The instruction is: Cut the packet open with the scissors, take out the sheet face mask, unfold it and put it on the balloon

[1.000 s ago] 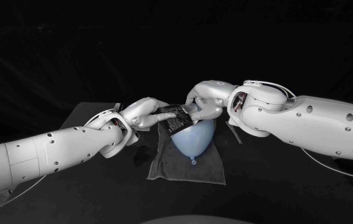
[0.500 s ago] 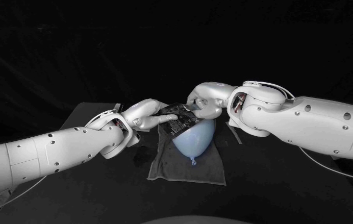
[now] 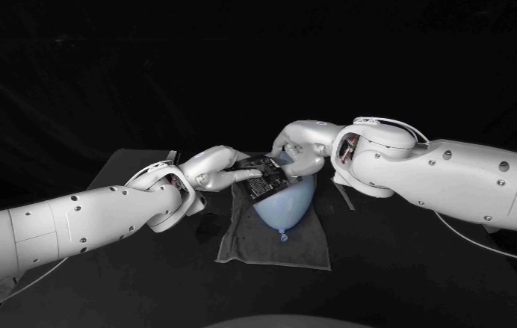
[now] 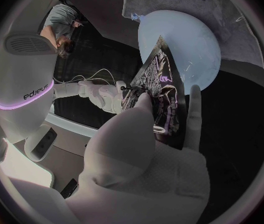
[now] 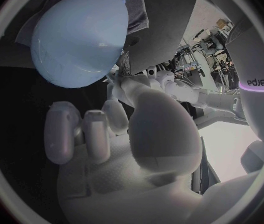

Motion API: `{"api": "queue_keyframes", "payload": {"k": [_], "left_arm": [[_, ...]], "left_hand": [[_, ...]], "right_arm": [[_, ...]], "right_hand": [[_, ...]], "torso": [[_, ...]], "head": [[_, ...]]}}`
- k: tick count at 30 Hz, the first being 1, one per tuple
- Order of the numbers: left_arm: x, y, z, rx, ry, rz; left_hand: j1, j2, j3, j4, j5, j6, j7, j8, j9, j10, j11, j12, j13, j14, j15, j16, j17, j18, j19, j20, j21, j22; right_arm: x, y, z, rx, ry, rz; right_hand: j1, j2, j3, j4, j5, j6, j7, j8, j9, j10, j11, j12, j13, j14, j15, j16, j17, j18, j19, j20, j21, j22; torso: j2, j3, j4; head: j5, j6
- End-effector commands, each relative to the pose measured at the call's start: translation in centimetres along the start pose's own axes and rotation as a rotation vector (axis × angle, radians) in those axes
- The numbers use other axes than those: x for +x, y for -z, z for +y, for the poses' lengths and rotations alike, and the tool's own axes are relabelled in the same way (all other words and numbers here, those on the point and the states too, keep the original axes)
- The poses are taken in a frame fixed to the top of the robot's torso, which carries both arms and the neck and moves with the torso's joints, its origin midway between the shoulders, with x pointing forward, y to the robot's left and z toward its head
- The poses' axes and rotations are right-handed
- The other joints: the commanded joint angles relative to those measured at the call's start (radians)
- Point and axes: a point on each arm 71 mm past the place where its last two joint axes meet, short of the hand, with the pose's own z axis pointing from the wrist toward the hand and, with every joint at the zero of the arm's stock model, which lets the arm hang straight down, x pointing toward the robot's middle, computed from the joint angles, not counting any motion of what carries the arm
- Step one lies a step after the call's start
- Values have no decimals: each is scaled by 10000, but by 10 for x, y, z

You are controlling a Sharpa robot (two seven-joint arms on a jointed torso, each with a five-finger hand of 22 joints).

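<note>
Head view: both hands meet over the far end of the balloon (image 3: 282, 202). The left hand (image 3: 221, 168) has the dark packet (image 3: 258, 178) pinched between thumb and fingers. The right hand (image 3: 297, 149) comes in from the other side, its fingers curled down onto the packet's far upper edge.

Packet is off the table (image 3: 409, 268), held tilted above the balloon's wide end. Can't tell if it touches the balloon.

Balloon is pale blue and lies on a grey cloth (image 3: 290, 249), knot end toward the robot. The cloth lies flat on the black table, its long side running away from the robot.

Left wrist view: left hand (image 4: 141, 154) has its thumb on the printed face of the packet (image 4: 163, 92) and a finger along the opposite edge, a firm hold. The right hand (image 4: 107, 95) is at the packet's other long edge, fingertips closed on it. Can't tell whether they hold only the packet wall or also something inside it. The balloon (image 4: 188, 45) sits just behind the packet's far corner, with the cloth (image 4: 231, 20) under it.

Right wrist view: right hand (image 5: 126, 134) has its fingers curled in, tips close to the balloon (image 5: 79, 40). The packet is edge-on here and hard to make out. The cloth (image 5: 139, 7) is visible past the balloon's knot.

No mask visible outside the packet.
</note>
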Motion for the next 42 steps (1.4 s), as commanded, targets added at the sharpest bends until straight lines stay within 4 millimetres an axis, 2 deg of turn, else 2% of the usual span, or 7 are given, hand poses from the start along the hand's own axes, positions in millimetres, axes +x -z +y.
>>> {"api": "queue_keyframes", "payload": {"k": [1,6,15,21,29,35,42], "left_arm": [[-1,-2,-3,259,16,-12],[-1,-2,-3,280,33,-83],[-2,-1,-5,301,150,-157],[-3,0,-3,233,199,-196],[-3,1,-2,161,254,-107],[-3,1,-2,141,268,-28],[-2,0,-3,179,295,25]], "left_hand": [[83,152,30,36,63,8,-44,53,15,-4,1,-61,-13,-53,-10,-26,9,128,-47,5,-44,-17],[76,152,23,44,63,12,-43,53,20,2,3,-61,-14,-51,-8,-26,11,125,-52,5,-49,-21],[58,153,8,54,62,19,-43,54,29,14,5,-61,-16,-46,-6,-26,15,121,-59,4,-57,-27],[58,153,8,54,62,19,-43,54,29,14,5,-61,-16,-46,-6,-26,15,121,-59,4,-57,-27],[40,160,-6,57,63,29,-47,57,40,28,6,-60,-18,-39,-6,-25,21,117,-64,4,-65,-33],[40,160,-6,57,63,29,-47,57,40,28,6,-60,-18,-39,-6,-25,21,117,-64,4,-65,-33],[39,159,-9,55,63,31,-51,56,43,30,6,-62,-19,-38,-5,-26,22,116,-66,4,-68,-35]], "right_arm": [[6,-1,3,-338,261,816],[9,-2,5,-474,505,1120],[10,-4,4,-423,761,1300],[11,-1,1,-256,940,1387],[8,7,-4,-89,681,931],[6,8,-3,-18,594,618],[6,4,0,220,713,470]], "right_hand": [[-84,-287,-243,33,-57,-49,64,17,-1,-73,80,-121,-66,825,39,32,1631,18,-76,39,-139,1046],[-88,-417,-497,91,-56,-78,65,23,2,-139,89,-192,-112,809,50,-4,1576,43,-140,55,-254,984],[232,-128,-554,110,-54,65,1,130,40,-50,31,-89,-21,819,11,23,1625,15,-70,40,-138,1074],[889,304,-263,-107,-51,114,-54,171,43,-41,-27,-91,-9,811,-38,4,1599,7,-42,3,-108,1107],[903,733,27,14,78,123,-51,162,6,-12,-24,-77,16,806,-39,-17,1577,-6,-1,-11,-71,1146],[802,669,528,-39,2034,69,-62,239,9,-6,-39,-106,23,810,-60,-31,1570,-9,31,-36,-80,1177],[596,635,608,36,2165,-2,-30,240,7,-44,-16,-186,-37,795,-44,-73,1511,3,11,-26,-142,1152]], "torso": [[-7,6,0],[-1,-3,-7],[0,-9,13],[-3,-10,-3],[7,10,-7],[7,13,-17],[3,16,-9]], "head": [[1,9],[-1,-8],[-25,-25],[-29,-14],[5,-16],[-28,-27],[-77,-58]]}}
